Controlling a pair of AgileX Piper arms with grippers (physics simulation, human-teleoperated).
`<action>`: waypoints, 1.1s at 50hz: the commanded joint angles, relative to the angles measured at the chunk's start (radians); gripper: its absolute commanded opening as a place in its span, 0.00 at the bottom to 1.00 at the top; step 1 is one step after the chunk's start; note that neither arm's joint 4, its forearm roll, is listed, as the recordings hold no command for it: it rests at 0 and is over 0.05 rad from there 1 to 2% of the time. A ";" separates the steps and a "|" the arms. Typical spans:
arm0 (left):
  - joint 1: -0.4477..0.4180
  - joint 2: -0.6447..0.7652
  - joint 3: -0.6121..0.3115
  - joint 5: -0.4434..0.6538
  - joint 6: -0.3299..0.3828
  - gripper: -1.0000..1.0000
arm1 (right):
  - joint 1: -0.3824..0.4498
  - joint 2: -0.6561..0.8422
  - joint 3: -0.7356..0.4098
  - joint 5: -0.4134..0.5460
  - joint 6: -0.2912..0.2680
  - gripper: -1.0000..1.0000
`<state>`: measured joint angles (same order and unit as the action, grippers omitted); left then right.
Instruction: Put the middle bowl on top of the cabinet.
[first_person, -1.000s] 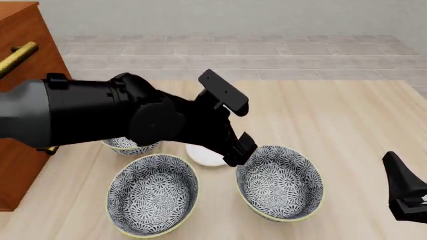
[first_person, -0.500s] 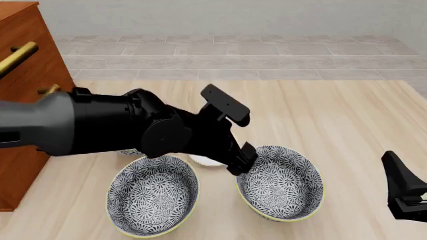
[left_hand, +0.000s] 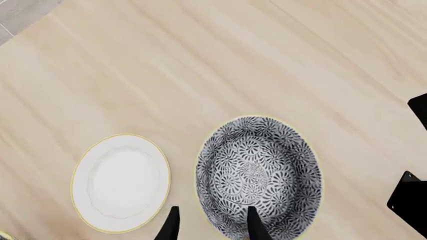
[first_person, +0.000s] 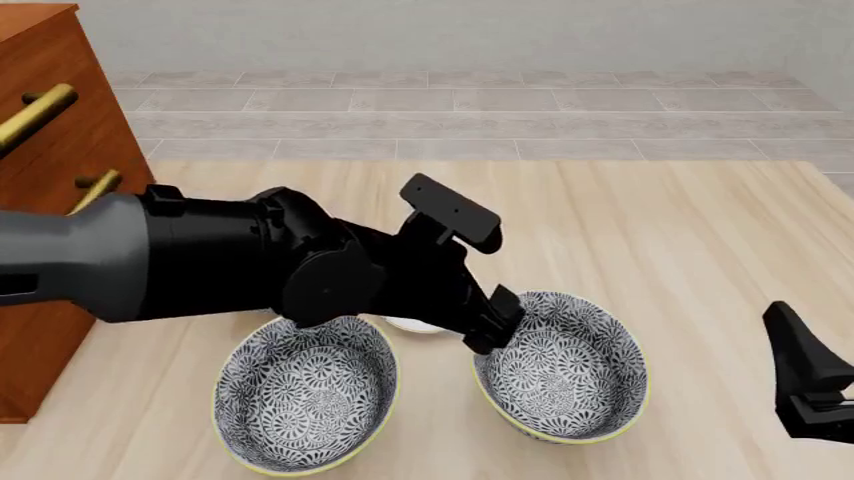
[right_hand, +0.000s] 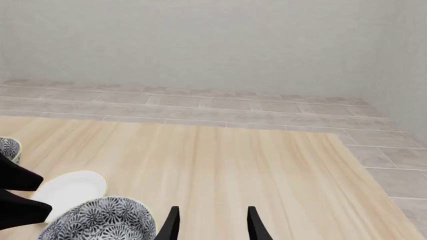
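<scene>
The middle bowl (first_person: 563, 366), wide with a blue-grey floral pattern and a pale yellow rim, stands at the front right of the table; it also shows in the wrist views (left_hand: 259, 175) (right_hand: 100, 221). My left gripper (first_person: 491, 328) is open just above its left rim. In the left wrist view the fingers (left_hand: 252, 226) straddle that rim, one inside the bowl and one outside. The reddish-brown cabinet (first_person: 54, 130) stands at the far left. My right gripper (first_person: 807, 385) (right_hand: 212, 225) hovers open and empty, low at the right.
A second, matching large bowl (first_person: 307, 395) sits left of the middle bowl. A small white dish (first_person: 416, 325) (left_hand: 120, 182) lies between and behind them, mostly covered by my left arm. Brass handles (first_person: 38, 115) stick out from the cabinet's front.
My left arm has swung right and down, bringing its gripper to the middle bowl's left rim and covering the small bowl at the back left. The right arm has stayed put.
</scene>
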<state>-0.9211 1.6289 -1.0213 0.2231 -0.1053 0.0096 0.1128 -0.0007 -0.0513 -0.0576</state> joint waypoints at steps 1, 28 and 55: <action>0.001 -0.007 0.004 -0.016 -0.032 1.00 | 0.001 0.001 0.000 0.000 -0.003 1.00; -0.006 0.044 0.045 -0.100 -0.079 1.00 | 0.001 -0.023 0.000 0.026 -0.007 1.00; -0.012 0.075 0.090 -0.178 -0.124 1.00 | 0.004 -0.005 0.000 0.011 -0.008 1.00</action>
<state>-0.9281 1.6918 -0.9500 0.0757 -0.2086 0.0125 0.0993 -0.0005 -0.0327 -0.0645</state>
